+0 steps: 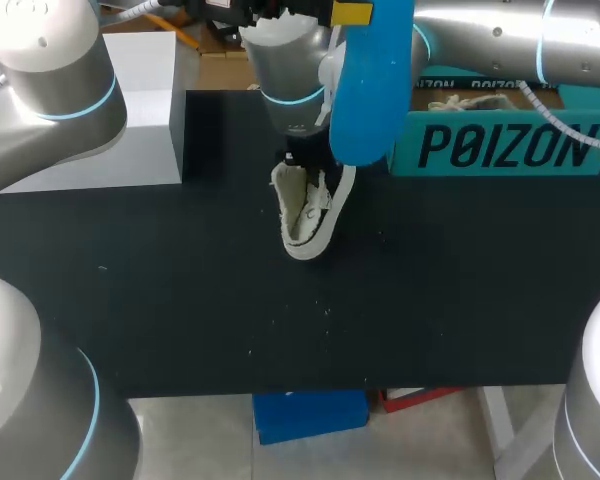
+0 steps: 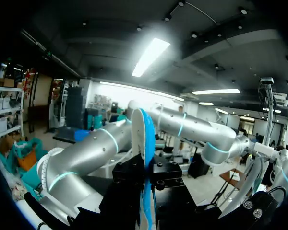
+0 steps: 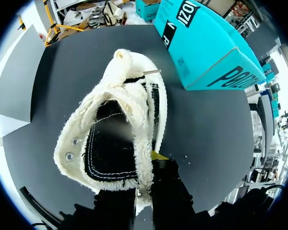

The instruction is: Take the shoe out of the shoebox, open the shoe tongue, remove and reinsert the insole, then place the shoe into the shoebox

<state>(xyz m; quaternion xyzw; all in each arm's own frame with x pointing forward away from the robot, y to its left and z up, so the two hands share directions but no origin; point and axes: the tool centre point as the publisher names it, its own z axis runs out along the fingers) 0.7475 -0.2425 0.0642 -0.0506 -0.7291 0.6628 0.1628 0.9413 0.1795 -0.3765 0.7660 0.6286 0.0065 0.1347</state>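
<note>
Our R gripper (image 3: 145,165) is clamped on the shoe (image 1: 305,210): one finger inside the opening, the other outside w/ its yellow tip against the fuzzy collar, only a narrow gap between them. The cream shoe is out of the shoebox (image 1: 500,140), near mid-table (image 1: 180,300), heel end down; we can't tell if it touches the black top. Its black stitched fabric faces the R wrist cam. Our L gripper (image 2: 146,175) is closed tight on the blue insole (image 2: 143,139), held edge-on and upright, above the shoe. The teal shoebox sits at the far right, apart from the shoe. A white box (image 1: 130,110) stands at the far left.
</note>
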